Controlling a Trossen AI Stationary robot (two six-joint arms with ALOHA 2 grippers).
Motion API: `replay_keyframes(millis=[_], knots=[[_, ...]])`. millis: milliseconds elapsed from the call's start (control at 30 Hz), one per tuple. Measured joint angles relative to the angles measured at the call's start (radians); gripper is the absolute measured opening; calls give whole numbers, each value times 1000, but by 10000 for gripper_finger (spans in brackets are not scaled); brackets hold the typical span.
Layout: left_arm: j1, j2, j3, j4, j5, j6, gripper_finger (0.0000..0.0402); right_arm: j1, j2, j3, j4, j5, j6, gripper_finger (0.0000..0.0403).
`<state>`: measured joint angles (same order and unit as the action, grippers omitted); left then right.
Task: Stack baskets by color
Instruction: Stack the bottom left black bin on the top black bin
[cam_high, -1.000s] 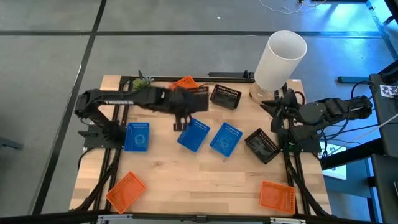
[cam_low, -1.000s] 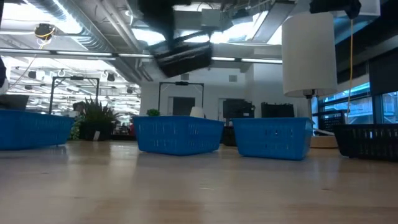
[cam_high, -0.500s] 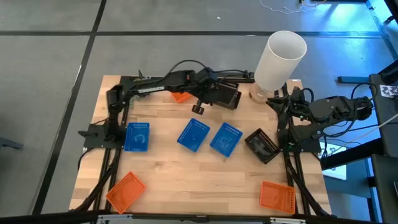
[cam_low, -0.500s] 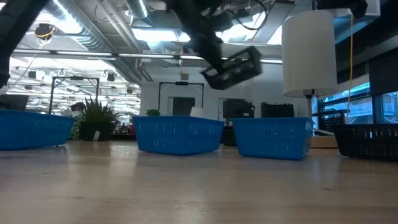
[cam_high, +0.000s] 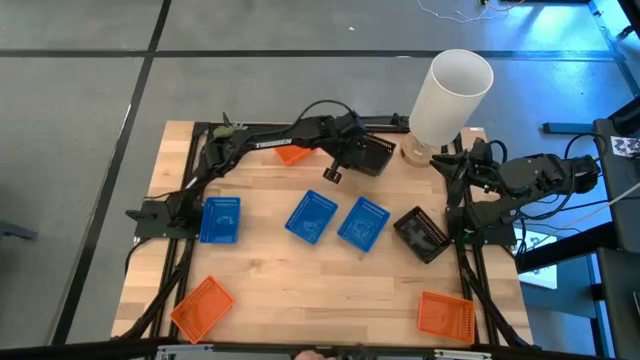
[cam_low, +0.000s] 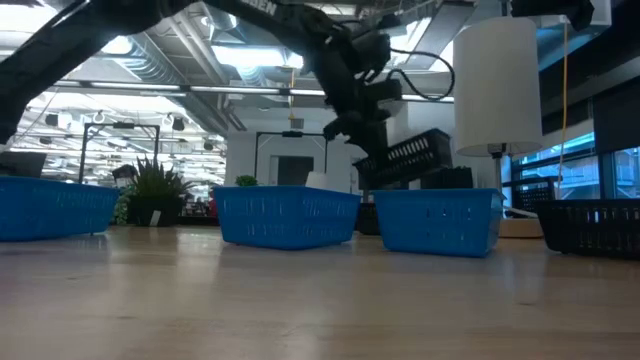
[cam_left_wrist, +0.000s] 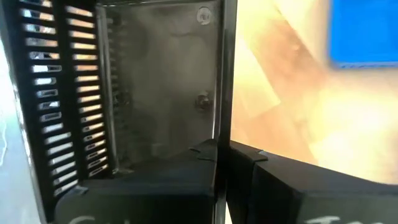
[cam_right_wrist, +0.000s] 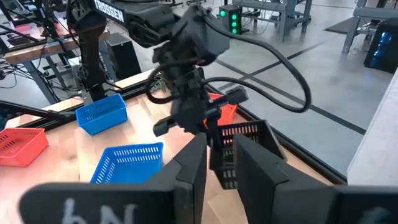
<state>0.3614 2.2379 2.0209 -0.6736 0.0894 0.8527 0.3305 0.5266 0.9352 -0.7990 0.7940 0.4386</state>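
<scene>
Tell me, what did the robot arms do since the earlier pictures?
The left tool, shut on a black basket, swung it from above the middle blue baskets toward the white cylinder. The right tool and the other baskets stayed put.

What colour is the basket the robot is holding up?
Black. The left end effector holds the black basket, clearest in the low view.

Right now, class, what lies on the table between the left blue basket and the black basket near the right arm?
In the high view, two blue baskets lie side by side between the left blue basket and the black basket.
</scene>
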Motion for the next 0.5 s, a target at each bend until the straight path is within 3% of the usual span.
replay_keyframes(millis=[500], knots=[[34, 55, -1, -19, -57, -44, 0, 0, 0, 0, 0, 0, -2, 78]])
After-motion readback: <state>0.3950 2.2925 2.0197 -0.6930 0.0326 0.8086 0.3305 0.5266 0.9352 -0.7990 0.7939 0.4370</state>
